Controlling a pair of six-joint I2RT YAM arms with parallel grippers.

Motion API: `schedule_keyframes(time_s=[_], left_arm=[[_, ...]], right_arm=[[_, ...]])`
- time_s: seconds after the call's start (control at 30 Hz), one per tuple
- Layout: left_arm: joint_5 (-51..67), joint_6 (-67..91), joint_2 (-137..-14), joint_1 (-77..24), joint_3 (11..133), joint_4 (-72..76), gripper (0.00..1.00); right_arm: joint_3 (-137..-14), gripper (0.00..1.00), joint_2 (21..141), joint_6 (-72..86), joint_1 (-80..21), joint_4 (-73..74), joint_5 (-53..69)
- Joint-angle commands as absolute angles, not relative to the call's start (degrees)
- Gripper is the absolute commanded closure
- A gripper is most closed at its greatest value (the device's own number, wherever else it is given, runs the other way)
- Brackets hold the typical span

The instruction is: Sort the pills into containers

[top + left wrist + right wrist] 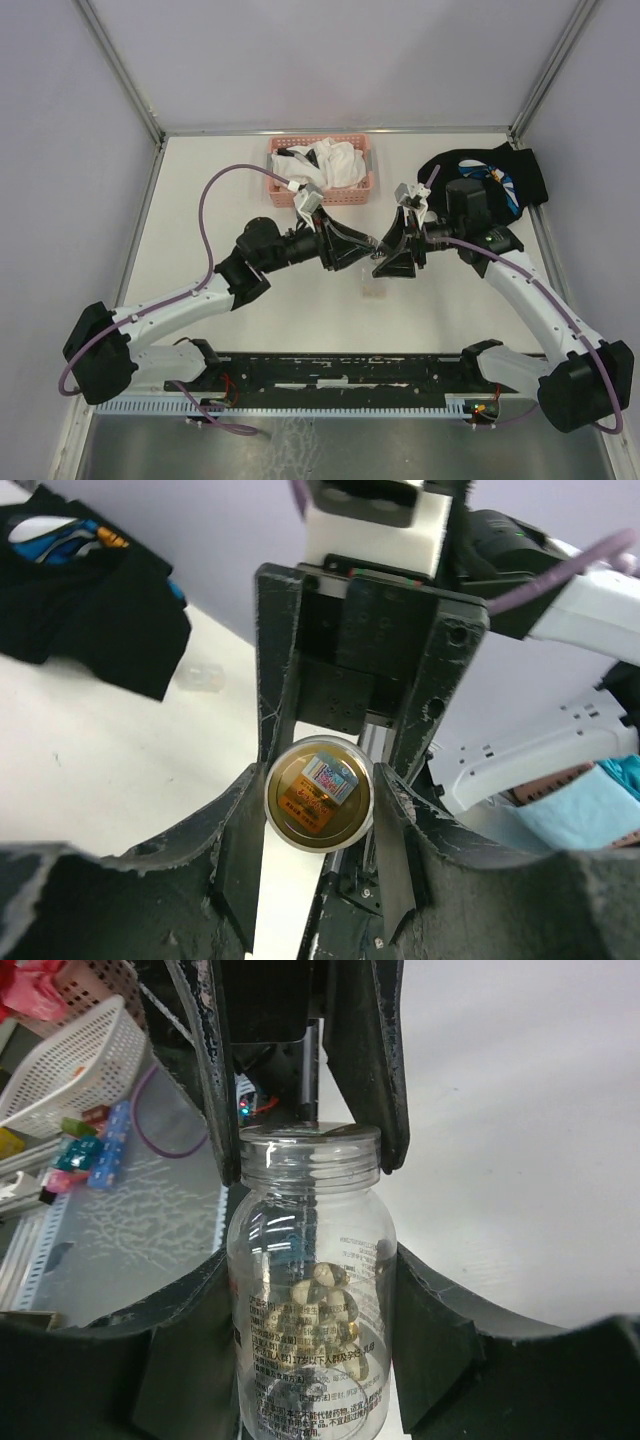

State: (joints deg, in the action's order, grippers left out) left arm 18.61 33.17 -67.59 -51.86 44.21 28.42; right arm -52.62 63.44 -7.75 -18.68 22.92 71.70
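Note:
A clear pill bottle [310, 1300] with several pale capsules inside is held off the table between both grippers at the table's middle. My right gripper [310, 1260] is shut round its body. My left gripper [318, 785] is shut on its far end, which shows as a round gold face [318, 793] with a printed sticker. In the right wrist view the left fingers [385, 1080] flank the bottle's threaded neck. In the top view the two grippers meet tip to tip, left [362, 250] and right [392, 262]. The small clear box [375, 291] lies on the table just below them.
A pink mesh basket [285, 190] with white cloths stands at the back. A black bag [525, 175] lies at the back right and shows in the left wrist view [110, 610]. A small clear round object [200, 677] lies on the table near it.

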Motion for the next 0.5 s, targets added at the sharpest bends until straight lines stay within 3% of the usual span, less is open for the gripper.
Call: schedule_keyframes(time_s=[0.0, 0.1, 0.17, 0.23, 0.3, 0.47], left_arm=[[40.3, 28.8, -69.1, -51.3, 41.7, 31.8, 0.77], [40.7, 29.0, -68.6, -50.0, 41.4, 33.9, 0.76], [39.9, 28.7, -68.2, -49.6, 41.5, 34.4, 0.7], [38.3, 29.3, -67.6, -49.3, 41.4, 34.9, 0.51], [36.4, 30.8, -66.9, -49.2, 40.9, 36.2, 0.25], [29.2, 31.4, -62.7, -49.1, 39.1, 34.5, 0.05]], right_arm=[[-54.7, 0.97, 63.9, 0.4, -18.5, 9.4, 77.4], [-54.8, 0.98, 64.2, 1.1, -18.5, 9.2, 77.8], [-54.8, 0.98, 64.4, 1.2, -18.5, 9.2, 77.5], [-54.7, 0.98, 64.4, 1.1, -18.5, 9.3, 77.2], [-54.6, 0.98, 64.1, 0.8, -18.5, 9.4, 76.9], [-54.8, 0.98, 63.3, -1.4, -18.5, 11.4, 76.1]])
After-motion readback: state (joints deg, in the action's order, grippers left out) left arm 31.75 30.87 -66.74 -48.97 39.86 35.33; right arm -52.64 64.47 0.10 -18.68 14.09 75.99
